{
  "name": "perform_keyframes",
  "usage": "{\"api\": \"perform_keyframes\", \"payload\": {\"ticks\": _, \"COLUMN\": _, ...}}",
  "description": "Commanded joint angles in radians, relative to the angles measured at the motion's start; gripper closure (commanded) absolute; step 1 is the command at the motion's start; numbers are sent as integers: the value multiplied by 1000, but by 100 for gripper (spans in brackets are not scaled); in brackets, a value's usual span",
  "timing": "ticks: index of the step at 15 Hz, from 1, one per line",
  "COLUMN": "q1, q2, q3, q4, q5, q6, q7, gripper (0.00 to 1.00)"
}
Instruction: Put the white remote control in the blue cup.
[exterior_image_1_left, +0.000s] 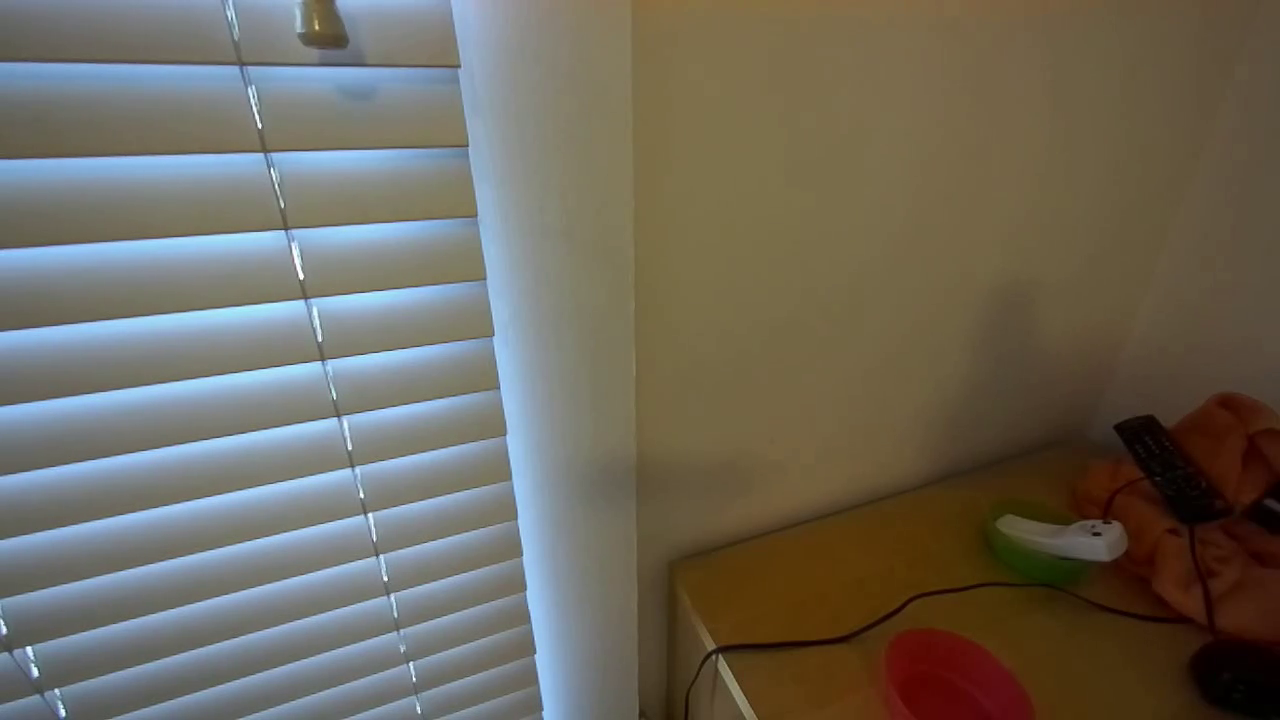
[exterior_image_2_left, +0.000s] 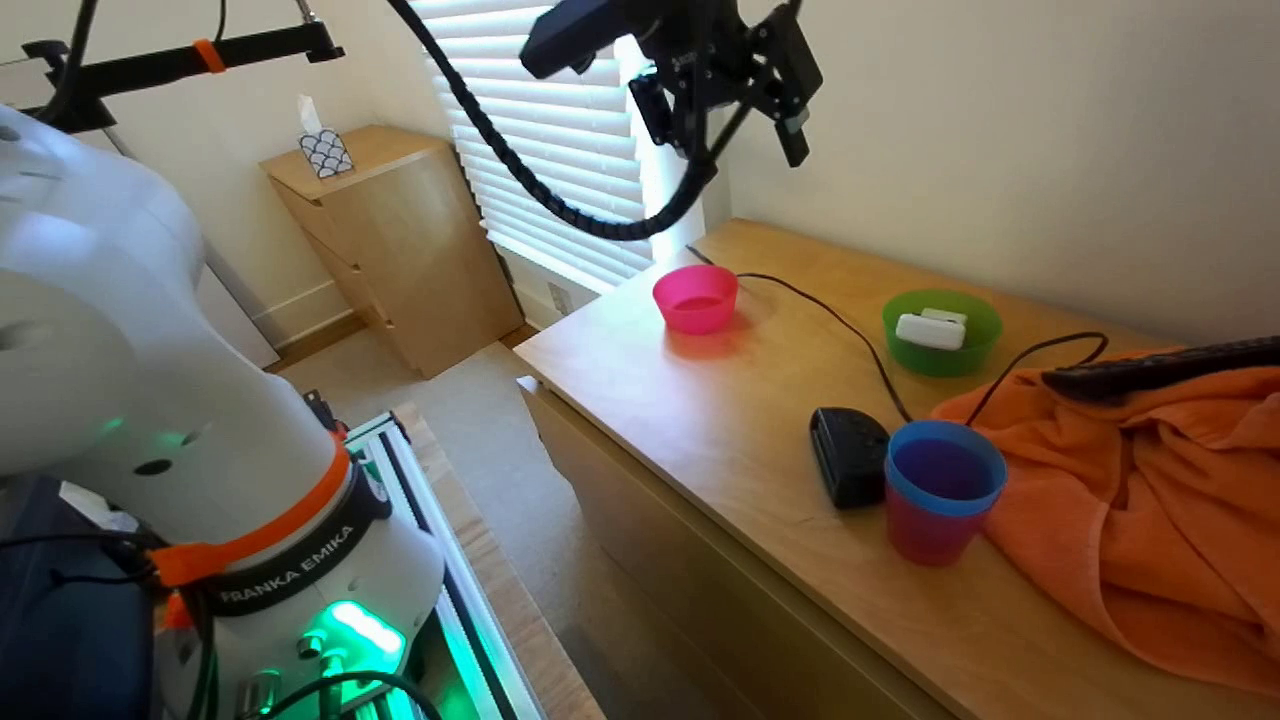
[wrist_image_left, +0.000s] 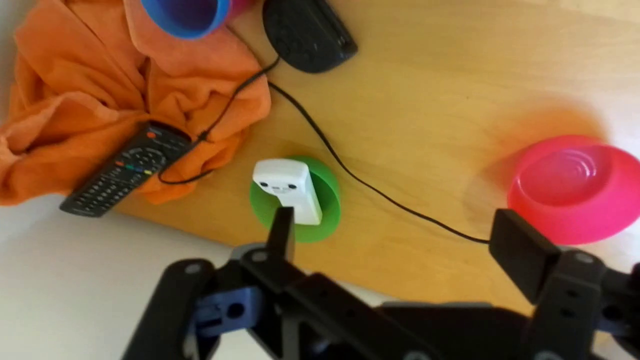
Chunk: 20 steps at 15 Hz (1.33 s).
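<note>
White remote control is lying in the green bowl, one end propping over the rim. Blue cup is standing well apart from the bowl, just beside the black device. Gripper is hanging above the wooden top, jaws spread wide, holding nothing. Going by this, nothing's done yet; grasp, lift, carry to cup, release all pending.

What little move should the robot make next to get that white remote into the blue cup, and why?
I'd probably slide the open gripper across toward the green bowl before lowering it. In the wrist view, the white remote rests in that bowl and appears lined up with one finger, rather than the middle of the gap.
</note>
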Motion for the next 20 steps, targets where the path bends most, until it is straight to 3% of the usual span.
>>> {"api": "perform_keyframes", "payload": {"ticks": 1, "q1": 25, "q2": 257, "q3": 1, "q4": 114, "q5": -6, "q6": 130, "q7": -32, "gripper": 0}}
{"api": "perform_keyframes", "payload": {"ticks": 4, "q1": -5, "q2": 444, "q3": 9, "q4": 264, "q5": -24, "q6": 95, "q7": 16, "gripper": 0}}
{"api": "perform_keyframes", "payload": {"ticks": 5, "q1": 20, "q2": 308, "q3": 0, "q4": 149, "q5": 0, "q6": 124, "q7": -13, "gripper": 0}}
{"api": "perform_keyframes", "payload": {"ticks": 7, "q1": 19, "q2": 368, "q3": -3, "q4": 191, "q5": 0, "q6": 126, "q7": -13, "gripper": 0}}
{"api": "perform_keyframes", "payload": {"ticks": 17, "q1": 21, "q2": 333, "q3": -2, "q4": 176, "q5": 1, "q6": 126, "q7": -13, "gripper": 0}}
{"api": "perform_keyframes", "payload": {"ticks": 20, "q1": 5, "q2": 368, "q3": -56, "q4": 173, "q5": 44, "q6": 172, "q7": -84, "gripper": 0}}
